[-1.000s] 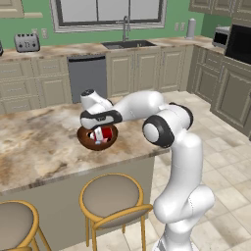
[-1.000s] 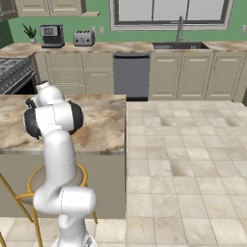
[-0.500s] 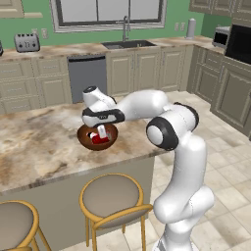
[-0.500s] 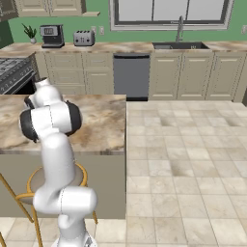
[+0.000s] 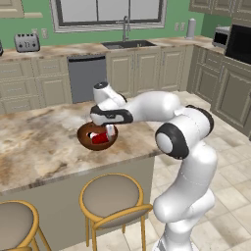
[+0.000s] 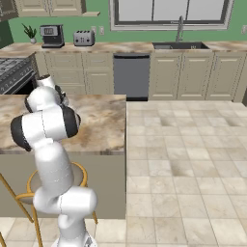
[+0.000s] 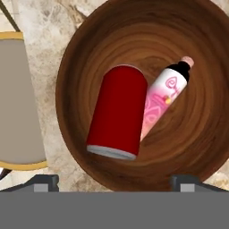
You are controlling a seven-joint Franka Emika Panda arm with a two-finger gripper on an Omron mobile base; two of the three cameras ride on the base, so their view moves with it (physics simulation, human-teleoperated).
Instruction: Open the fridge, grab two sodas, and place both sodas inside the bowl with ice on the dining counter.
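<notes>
Red can and pink bottle lie touching inside the wooden bowl on the counter. End effector, fingers apart, should draw back toward the robot's base.

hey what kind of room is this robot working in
A home kitchen, rendered rather than real. A sink sits under a window on the wall counter, a toaster stands nearby, and a marble dining counter with stools holds a wooden bowl.
</notes>
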